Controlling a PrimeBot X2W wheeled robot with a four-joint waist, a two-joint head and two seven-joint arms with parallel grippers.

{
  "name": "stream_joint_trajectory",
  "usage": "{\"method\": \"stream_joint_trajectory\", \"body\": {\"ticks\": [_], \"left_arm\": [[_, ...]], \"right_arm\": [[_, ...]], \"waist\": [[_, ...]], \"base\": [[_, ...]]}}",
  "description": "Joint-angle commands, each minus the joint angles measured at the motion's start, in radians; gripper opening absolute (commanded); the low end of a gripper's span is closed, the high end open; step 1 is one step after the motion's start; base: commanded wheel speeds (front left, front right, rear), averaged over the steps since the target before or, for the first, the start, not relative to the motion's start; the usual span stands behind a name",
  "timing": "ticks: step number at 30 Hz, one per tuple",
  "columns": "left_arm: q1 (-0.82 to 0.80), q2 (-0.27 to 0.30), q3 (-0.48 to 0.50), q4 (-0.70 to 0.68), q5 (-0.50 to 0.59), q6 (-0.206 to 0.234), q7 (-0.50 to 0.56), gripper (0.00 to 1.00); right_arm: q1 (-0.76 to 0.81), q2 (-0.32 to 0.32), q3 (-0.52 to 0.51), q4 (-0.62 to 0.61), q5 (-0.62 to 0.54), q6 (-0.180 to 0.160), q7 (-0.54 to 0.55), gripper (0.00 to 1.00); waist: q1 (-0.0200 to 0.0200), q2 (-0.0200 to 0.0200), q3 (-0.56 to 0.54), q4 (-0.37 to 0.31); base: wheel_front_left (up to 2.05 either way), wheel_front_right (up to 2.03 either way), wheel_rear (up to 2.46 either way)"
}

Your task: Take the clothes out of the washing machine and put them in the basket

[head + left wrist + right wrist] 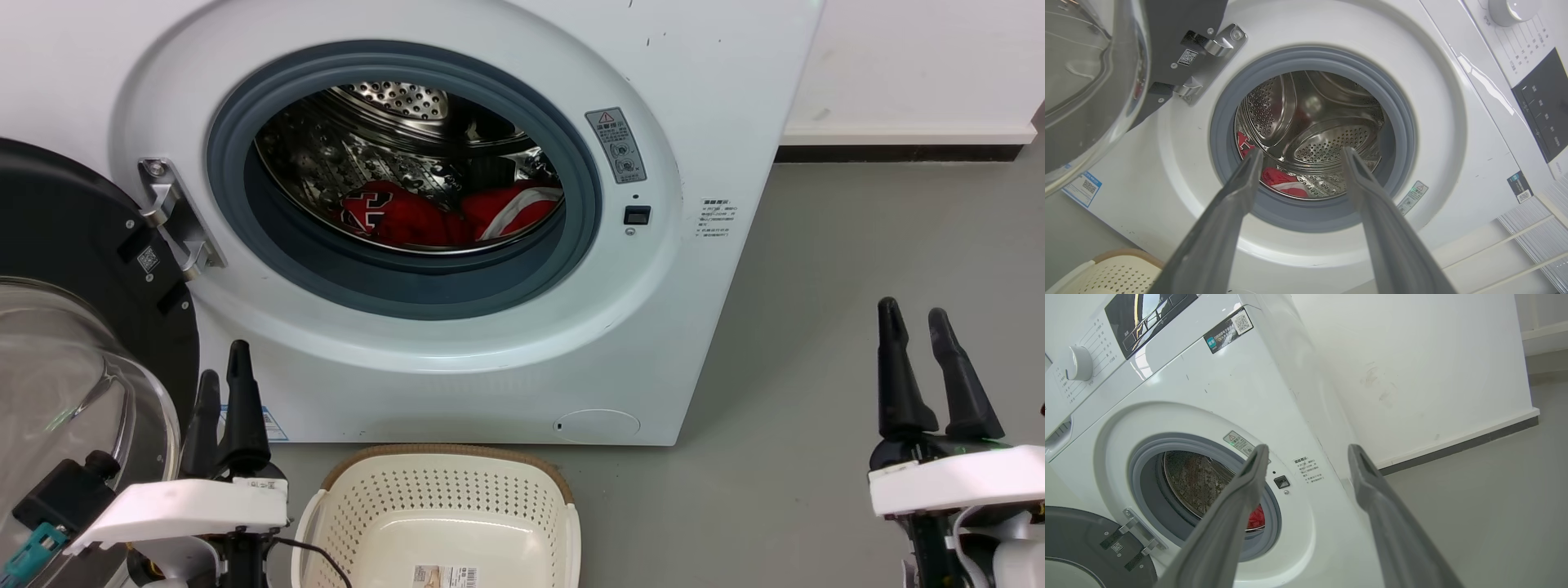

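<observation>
Two red clothes [445, 214] lie in the washing machine [653, 327] drum. The basket [441, 490] stands just before the machine. The left gripper [224, 362] and right gripper [913, 310] flank it, fingers apart, holding nothing.

There was 1 washing machine [457, 392], with 1 round door [65, 245] at its left edge on 1 metal hinge [175, 216]. Its 1 steel drum [392, 98] held 2 pieces of laundry at the bottom, both red: 1 lettered garment [392, 214] toward the left and 1 striped garment [514, 211] toward the right. 1 cream basket [445, 452] stood on the floor below the machine's front edge, with 1 label [445, 576] inside. 1 dial [1511, 10] and 1 dark control panel [1541, 110] sat along the machine's top edge. There were 2 grippers, the left gripper [224, 362] and the right gripper [913, 310], each with 2 dark fingers.
</observation>
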Motion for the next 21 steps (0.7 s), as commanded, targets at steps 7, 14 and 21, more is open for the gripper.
{"method": "stream_joint_trajectory", "body": {"ticks": [7, 14, 21], "left_arm": [[0.009, 0.003, -0.047, -0.051, 0.183, -0.002, -0.032, 1.00], [0.015, 0.003, -0.094, -0.068, 0.324, 0.038, -0.052, 1.00], [0.028, 0.030, -0.161, -0.063, 0.458, 0.084, -0.075, 1.00]], "right_arm": [[0.008, -0.005, 0.050, -0.051, -0.162, 0.000, -0.032, 1.00], [0.017, -0.005, 0.051, -0.078, -0.275, 0.000, -0.052, 1.00], [0.035, -0.005, 0.046, -0.077, -0.388, 0.000, -0.076, 1.00]], "waist": [[0.0000, 0.0000, 0.002, 0.000], [0.0000, 0.0000, 0.003, -0.001], [0.0000, 0.0000, 0.005, -0.002]], "base": [[0.00, 0.00, 0.00], [0.00, 0.00, 0.00], [0.00, 0.00, 0.00]]}}
